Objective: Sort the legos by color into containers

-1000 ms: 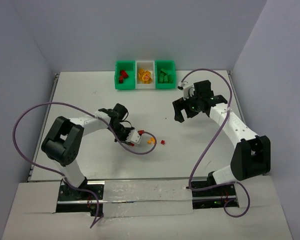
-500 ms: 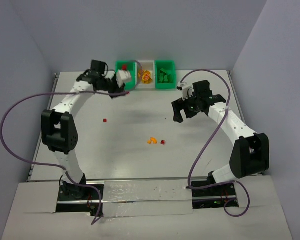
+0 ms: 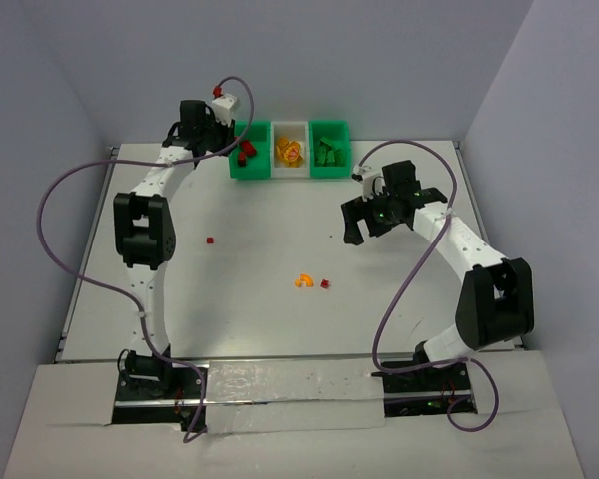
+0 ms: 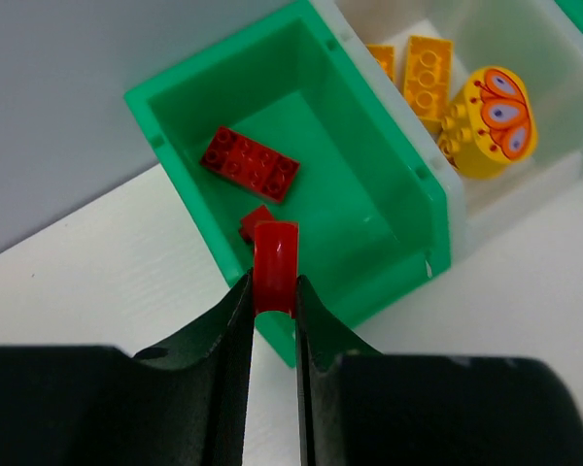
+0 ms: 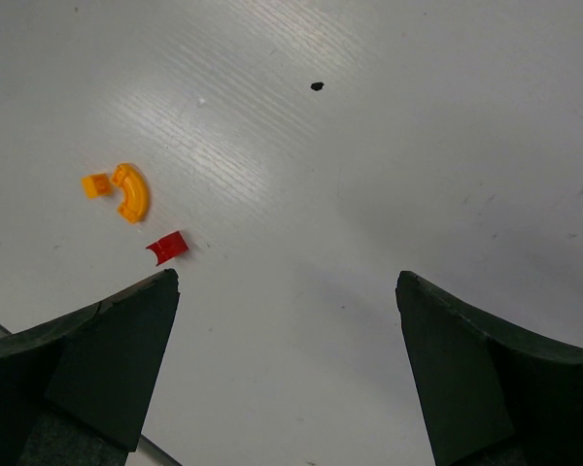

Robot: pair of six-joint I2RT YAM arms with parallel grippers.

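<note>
My left gripper [image 3: 230,140] hangs over the left rim of the left green container [image 3: 249,168], shut on a red curved lego [image 4: 275,264]. Inside that bin [image 4: 379,184] lie a flat red brick [image 4: 250,165] and a smaller red piece [image 4: 256,221]. The white container [image 3: 291,168] holds orange bricks [image 4: 428,63] and a round yellow piece [image 4: 491,109]; the right green container [image 3: 329,168] holds green legos. My right gripper [image 3: 364,222] stands open above bare table [image 5: 287,291]. An orange curved lego [image 3: 302,281], a red lego [image 3: 325,284] and another small red lego [image 3: 210,240] lie loose.
In the right wrist view the orange curved piece [image 5: 131,191] has a small orange bit [image 5: 95,184] beside it, and the red piece [image 5: 167,247] lies just off my left fingertip. Grey walls stand close behind the bins. Purple cables trail from both arms.
My left arm has swung from mid-table up to the left green bin, carrying the red curved lego. A small red lego has come into view at left. The right arm has barely moved.
</note>
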